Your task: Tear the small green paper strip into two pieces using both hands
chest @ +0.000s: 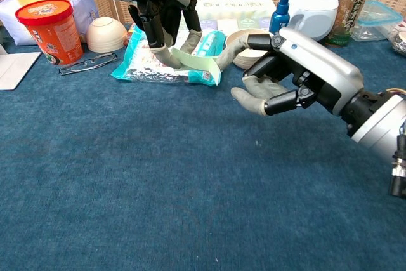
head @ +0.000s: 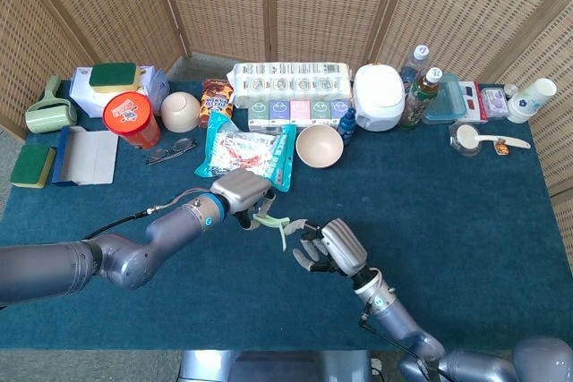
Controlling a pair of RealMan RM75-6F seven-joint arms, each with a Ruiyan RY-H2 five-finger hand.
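Observation:
My left hand (head: 240,192) hovers over the blue cloth near the middle of the table and pinches the pale green paper strip (head: 276,224) at one end. In the chest view this left hand (chest: 158,4) holds the strip (chest: 193,61) off the table, with the strip reaching to the right. My right hand (head: 327,246) has its fingers apart and holds nothing. It sits just right of the strip's free end. In the chest view one finger of the right hand (chest: 285,71) is beside that end; whether it touches the paper I cannot tell.
A blue snack bag (head: 246,151) lies just behind the left hand, with a beige bowl (head: 320,146) to its right. A red tub (head: 131,119) and glasses (head: 170,151) are further left. Boxes, bottles and a white cooker (head: 378,96) line the back edge.

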